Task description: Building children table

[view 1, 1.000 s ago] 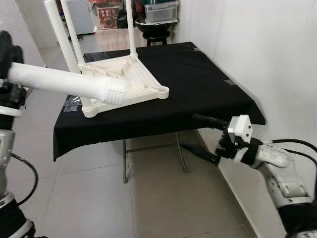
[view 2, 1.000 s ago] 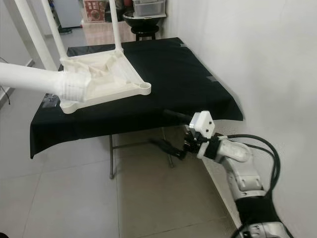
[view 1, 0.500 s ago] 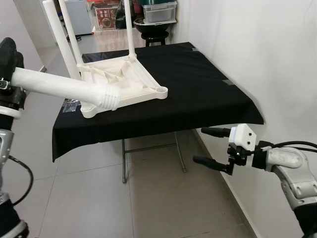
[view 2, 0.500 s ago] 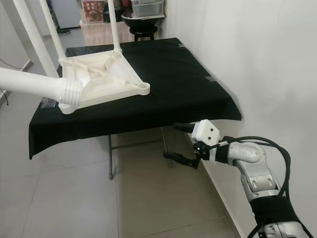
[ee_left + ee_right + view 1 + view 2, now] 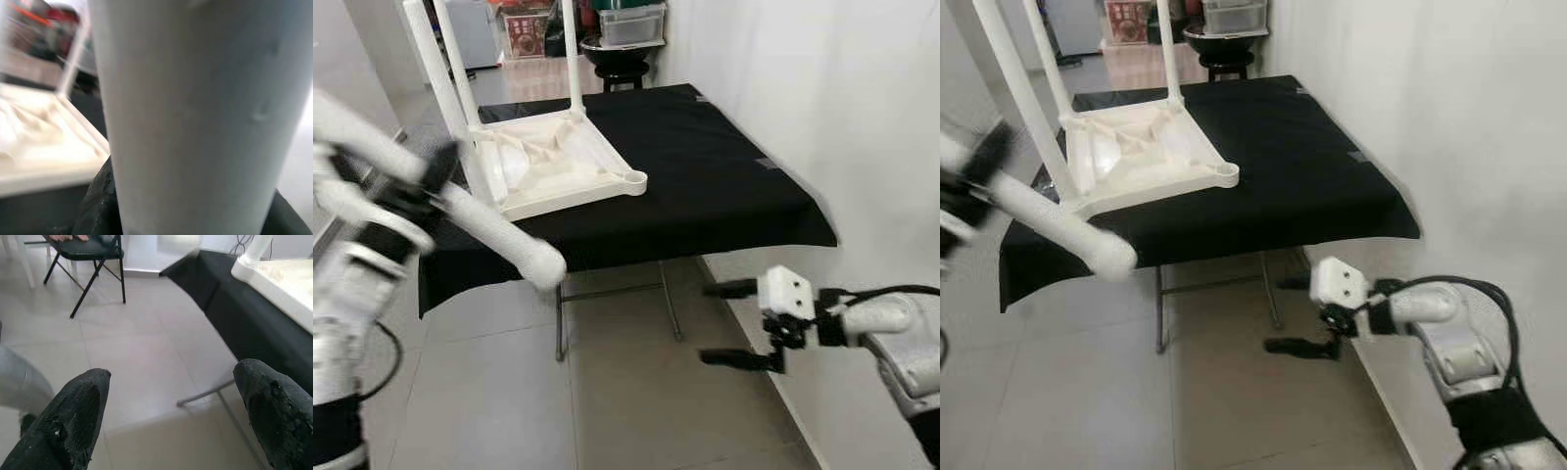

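Left gripper: at the near left, fingers pinching a loose white table leg.
Right gripper: low at the near right, fingers spread, empty, beside the wall.
Children's table: upside down on the black-clothed table, three legs standing up.

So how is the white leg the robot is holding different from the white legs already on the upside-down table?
The loose white plastic table leg is clamped in the left gripper and slants out past the black-covered table's edge, over the floor. The three fitted white legs stand upright from the upturned white plastic tabletop's corners. The near right corner socket is still bare. All are the same round white tubes.
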Controlling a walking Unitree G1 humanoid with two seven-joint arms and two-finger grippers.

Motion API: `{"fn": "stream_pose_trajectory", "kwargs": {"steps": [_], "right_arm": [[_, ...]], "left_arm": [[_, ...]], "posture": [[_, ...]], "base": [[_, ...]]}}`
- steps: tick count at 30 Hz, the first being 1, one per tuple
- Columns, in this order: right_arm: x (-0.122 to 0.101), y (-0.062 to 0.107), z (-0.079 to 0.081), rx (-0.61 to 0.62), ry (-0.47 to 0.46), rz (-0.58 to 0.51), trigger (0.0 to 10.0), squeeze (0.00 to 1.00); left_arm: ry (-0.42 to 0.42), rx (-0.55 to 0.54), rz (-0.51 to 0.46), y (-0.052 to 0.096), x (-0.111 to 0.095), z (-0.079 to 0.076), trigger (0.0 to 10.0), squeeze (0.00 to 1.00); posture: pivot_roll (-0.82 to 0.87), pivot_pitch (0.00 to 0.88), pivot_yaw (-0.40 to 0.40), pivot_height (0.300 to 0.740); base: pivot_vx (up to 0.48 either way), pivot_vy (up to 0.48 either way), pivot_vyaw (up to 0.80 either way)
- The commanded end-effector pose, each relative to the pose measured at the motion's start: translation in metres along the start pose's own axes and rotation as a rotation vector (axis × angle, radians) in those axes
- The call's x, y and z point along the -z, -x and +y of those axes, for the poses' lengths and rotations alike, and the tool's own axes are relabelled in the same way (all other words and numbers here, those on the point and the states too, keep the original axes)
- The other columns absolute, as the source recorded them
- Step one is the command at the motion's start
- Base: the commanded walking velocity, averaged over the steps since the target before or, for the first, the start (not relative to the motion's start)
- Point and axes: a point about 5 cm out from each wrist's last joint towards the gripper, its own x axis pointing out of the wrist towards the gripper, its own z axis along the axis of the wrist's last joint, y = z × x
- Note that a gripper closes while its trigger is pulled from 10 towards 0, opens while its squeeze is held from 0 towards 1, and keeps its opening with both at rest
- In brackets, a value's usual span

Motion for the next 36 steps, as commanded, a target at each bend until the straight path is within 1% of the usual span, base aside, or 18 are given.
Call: {"fn": "stream_pose_trajectory", "kwargs": {"steps": [1,3,4,6,7,8,10,11,14,15,20,22,24,27,29,32,35,36], "right_arm": [[-0.003,-0.009,0.002,-0.018,0.006,0.008,10.0,1.0],[-0.006,-0.038,0.0,0.021,-0.017,0.008,10.0,1.0],[-0.006,-0.038,0.0,0.021,-0.017,0.008,10.0,1.0],[-0.007,-0.065,-0.003,0.081,-0.098,0.007,10.0,1.0],[-0.007,-0.073,-0.003,0.09,-0.124,0.013,10.0,1.0],[-0.007,-0.082,0.0,0.079,-0.152,0.021,10.0,0.76],[-0.006,-0.086,0.002,0.067,-0.166,0.026,10.0,0.76],[-0.006,-0.095,0.002,0.086,-0.193,0.031,10.0,0.0],[-0.006,-0.117,0.0,0.155,-0.246,0.049,10.0,0.0],[-0.008,-0.122,0.001,0.14,-0.278,0.03,10.0,0.0],[-0.014,-0.127,0.006,0.099,-0.331,-0.005,10.0,0.0],[-0.02,-0.134,0.009,0.084,-0.372,-0.026,10.0,0.0],[-0.02,-0.134,0.009,0.084,-0.372,-0.026,10.0,0.0],[-0.023,-0.14,0.012,0.072,-0.389,-0.044,10.0,0.0],[-0.023,-0.14,0.012,0.067,-0.39,-0.044,10.0,0.0],[-0.02,-0.135,0.012,0.036,-0.358,-0.046,10.0,0.0],[-0.017,-0.128,0.007,0.062,-0.327,-0.047,10.0,0.0],[-0.018,-0.128,0.003,0.097,-0.315,-0.059,10.0,0.0]], "left_arm": [[-0.023,0.029,0.032,0.0,0.006,-0.004,0.0,0.0],[-0.023,0.111,0.137,-0.007,0.038,-0.019,0.0,0.0],[-0.023,0.111,0.137,-0.007,0.038,-0.019,0.0,0.0],[-0.073,0.168,0.218,-0.011,0.063,-0.03,0.0,0.0],[-0.096,0.183,0.237,-0.012,0.07,-0.033,0.0,0.0],[-0.113,0.201,0.25,-0.014,0.076,-0.036,0.0,0.0],[-0.122,0.212,0.256,-0.015,0.079,-0.037,0.0,0.0],[-0.129,0.229,0.26,-0.017,0.084,-0.041,0.0,0.0],[-0.16,0.27,0.27,-0.023,0.093,-0.051,0.0,0.0],[-0.179,0.283,0.27,-0.025,0.095,-0.055,0.0,0.0],[-0.215,0.305,0.267,-0.027,0.097,-0.06,0.0,0.0],[-0.254,0.323,0.258,-0.029,0.1,-0.064,0.0,0.0],[-0.254,0.323,0.258,-0.029,0.1,-0.064,0.0,0.0],[-0.279,0.346,0.24,-0.03,0.104,-0.071,0.0,0.0],[-0.283,0.351,0.237,-0.03,0.105,-0.072,0.0,0.0],[-0.29,0.354,0.231,-0.029,0.104,-0.072,0.0,0.0],[-0.299,0.346,0.225,-0.027,0.102,-0.069,0.0,0.0],[-0.291,0.337,0.219,-0.026,0.102,-0.068,0.0,0.0]], "posture": [[-0.1,0.016,0.036,0.74],[-0.1,0.016,0.032,0.74],[-0.1,0.016,0.032,0.74],[-0.1,0.015,0.032,0.74],[-0.1,0.015,0.032,0.74],[-0.09,0.015,0.03,0.74],[-0.09,0.015,0.03,0.74],[-0.09,0.014,0.026,0.74],[-0.08,0.017,0.023,0.74],[-0.07,0.018,0.018,0.74],[-0.07,0.02,0.018,0.74],[-0.07,0.022,0.019,0.74],[-0.07,0.022,0.019,0.74],[-0.07,0.02,0.018,0.74],[-0.07,0.02,0.018,0.74],[-0.07,0.017,0.017,0.74],[-0.07,0.018,0.02,0.74],[-0.07,0.014,0.02,0.74]], "base": [[0.0,0.0,0.0],[0.0,0.0,0.0],[0.0,0.0,0.0],[0.0,0.0,0.0],[0.0,0.0,0.0],[0.0,0.0,0.0],[0.0,0.0,0.0],[0.0,0.0,0.0],[0.0,0.0,0.0],[0.0,0.0,0.0],[0.0,0.0,0.0],[0.0,0.0,0.0],[0.0,0.0,0.0],[0.0,0.0,0.0],[0.0,0.0,0.0],[0.0,0.0,0.0],[0.0,0.0,0.0],[0.0,0.0,0.0]]}}
